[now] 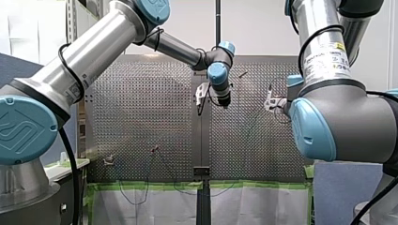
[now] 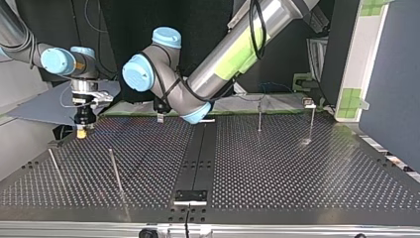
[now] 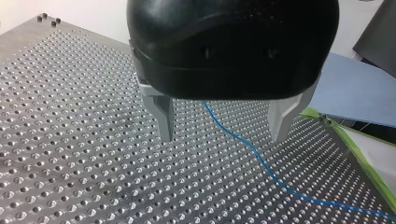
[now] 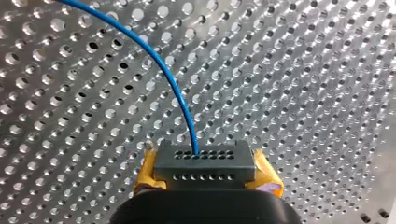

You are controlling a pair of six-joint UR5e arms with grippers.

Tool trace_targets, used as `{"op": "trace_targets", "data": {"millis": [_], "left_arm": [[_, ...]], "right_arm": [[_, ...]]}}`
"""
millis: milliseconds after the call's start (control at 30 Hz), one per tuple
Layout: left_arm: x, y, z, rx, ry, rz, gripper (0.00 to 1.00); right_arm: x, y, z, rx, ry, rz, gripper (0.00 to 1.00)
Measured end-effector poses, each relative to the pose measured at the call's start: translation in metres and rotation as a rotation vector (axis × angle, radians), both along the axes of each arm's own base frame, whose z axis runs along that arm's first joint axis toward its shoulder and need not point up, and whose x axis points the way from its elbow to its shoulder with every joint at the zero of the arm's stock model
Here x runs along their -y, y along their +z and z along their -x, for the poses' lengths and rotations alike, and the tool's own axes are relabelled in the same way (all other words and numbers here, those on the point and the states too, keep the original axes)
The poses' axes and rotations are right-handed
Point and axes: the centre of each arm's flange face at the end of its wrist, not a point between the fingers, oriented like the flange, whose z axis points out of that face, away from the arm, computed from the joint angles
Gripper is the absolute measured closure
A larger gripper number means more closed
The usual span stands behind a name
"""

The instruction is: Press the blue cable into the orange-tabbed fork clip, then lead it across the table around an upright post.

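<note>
Beneath left gripper (image 3: 223,135), fingers apart: blue cable (image 3: 261,163) | right gripper (image 4: 205,162) clamps it | upright post (image 2: 115,171) nearby

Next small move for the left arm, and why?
Likely lower my left gripper and shut its fingers on the blue cable. They stand open above the table, the cable passes beneath the gap between them, and my right gripper is shut on it.

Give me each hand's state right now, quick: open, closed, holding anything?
Left hand: open, holding nothing, over the perforated metal table.
Right hand: closed on the thin blue cable.
</note>
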Motion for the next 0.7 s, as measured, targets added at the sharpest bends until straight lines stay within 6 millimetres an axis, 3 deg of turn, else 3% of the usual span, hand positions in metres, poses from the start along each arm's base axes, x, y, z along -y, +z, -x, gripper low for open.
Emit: {"op": "trace_targets", "data": {"millis": [700], "left_arm": [[0.004, 0.000, 0.005, -0.002, -0.010, -0.001, 0.00]], "right_arm": [[-0.003, 0.015, -0.003, -0.037, 0.006, 0.033, 1.00]]}}
